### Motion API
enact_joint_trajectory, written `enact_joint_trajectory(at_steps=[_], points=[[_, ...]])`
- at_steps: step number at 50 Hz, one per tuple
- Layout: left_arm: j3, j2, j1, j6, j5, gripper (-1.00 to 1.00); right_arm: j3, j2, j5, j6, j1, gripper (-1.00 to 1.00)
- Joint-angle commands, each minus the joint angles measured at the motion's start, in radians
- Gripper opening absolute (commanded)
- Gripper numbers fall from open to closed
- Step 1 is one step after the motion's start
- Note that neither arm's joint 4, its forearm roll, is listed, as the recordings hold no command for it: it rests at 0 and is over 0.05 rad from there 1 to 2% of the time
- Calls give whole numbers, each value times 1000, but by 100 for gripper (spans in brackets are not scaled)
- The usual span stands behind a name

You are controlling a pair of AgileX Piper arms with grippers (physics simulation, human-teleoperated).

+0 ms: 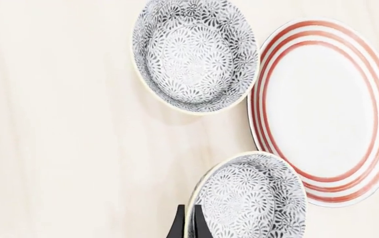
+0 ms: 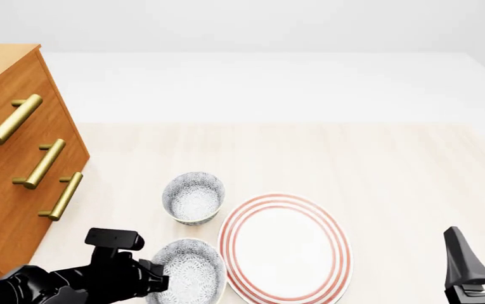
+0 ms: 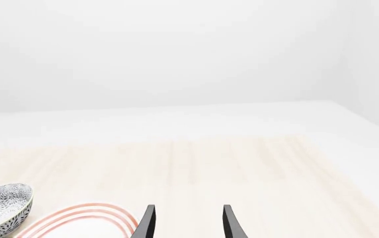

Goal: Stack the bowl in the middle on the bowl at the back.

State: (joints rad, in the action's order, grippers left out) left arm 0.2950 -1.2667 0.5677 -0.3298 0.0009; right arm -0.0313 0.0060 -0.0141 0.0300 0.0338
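Middle bowl [image 2: 188,271]: near the front edge of the table, touching the red-ringed plate [image 2: 284,247]; nothing in it.
Left gripper [image 1: 187,225]: its two dark fingers pinch this bowl's rim, one inside, one outside.
Back bowl [image 2: 194,197]: farther back, apart from the first bowl; nothing in it.
Plate: nothing on it.
Right gripper [image 3: 187,223]: fingers spread apart, holding nothing, above the table [image 2: 378,164].
Only in front view: wooden drawers [image 2: 14,158] with three gold handles.
Count: two bowls, one plate, two grippers.
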Motion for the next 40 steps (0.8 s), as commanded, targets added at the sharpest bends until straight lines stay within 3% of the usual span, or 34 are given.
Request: enact_joint_trajectory(at_steps=[1,16,35,40], points=[[-2,118,16,-3,118,-100,1,-2,-2,-6,-3,100],[112,371,61,-13,440,-100,0,3,1,-9,-5,100],[265,545,152,-61,709,-100,3,-3,0,-3,-1,100],[314,565,209,-80,770,-100,2,-3,0,2,3,100]])
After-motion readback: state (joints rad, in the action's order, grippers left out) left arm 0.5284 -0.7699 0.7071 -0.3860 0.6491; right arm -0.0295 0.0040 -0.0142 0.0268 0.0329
